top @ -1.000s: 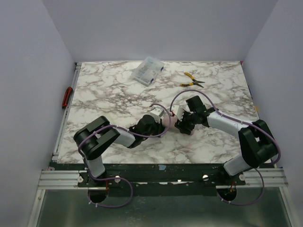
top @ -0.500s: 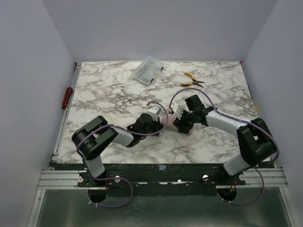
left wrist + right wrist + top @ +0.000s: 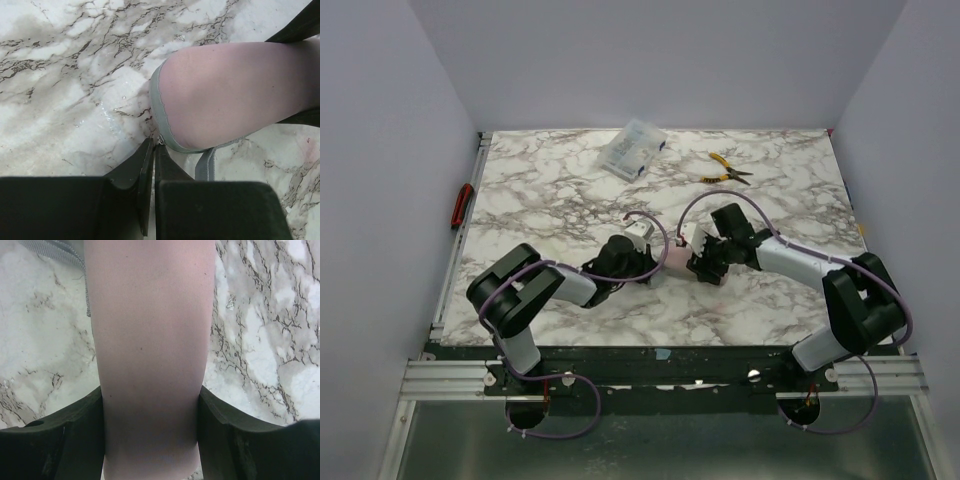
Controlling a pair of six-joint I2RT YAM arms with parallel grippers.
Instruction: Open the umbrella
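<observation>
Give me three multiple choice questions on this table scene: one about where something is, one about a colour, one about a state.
1. Where is the clear plastic box?
A. far side of the table, near the middle
B. between the arm bases
C. under the right arm
2. What colour are the handles of the pliers?
A. red
B. yellow
C. blue
3. What is the right tool doing?
A. hanging open over bare marble
B. gripping the umbrella
C. holding the pliers

Answers: 1 A, the top view shows it far back, left of the pliers. 2 B, the handles are yellow in the top view. 3 B, the wrist view shows it pressing both sides of the umbrella.
</observation>
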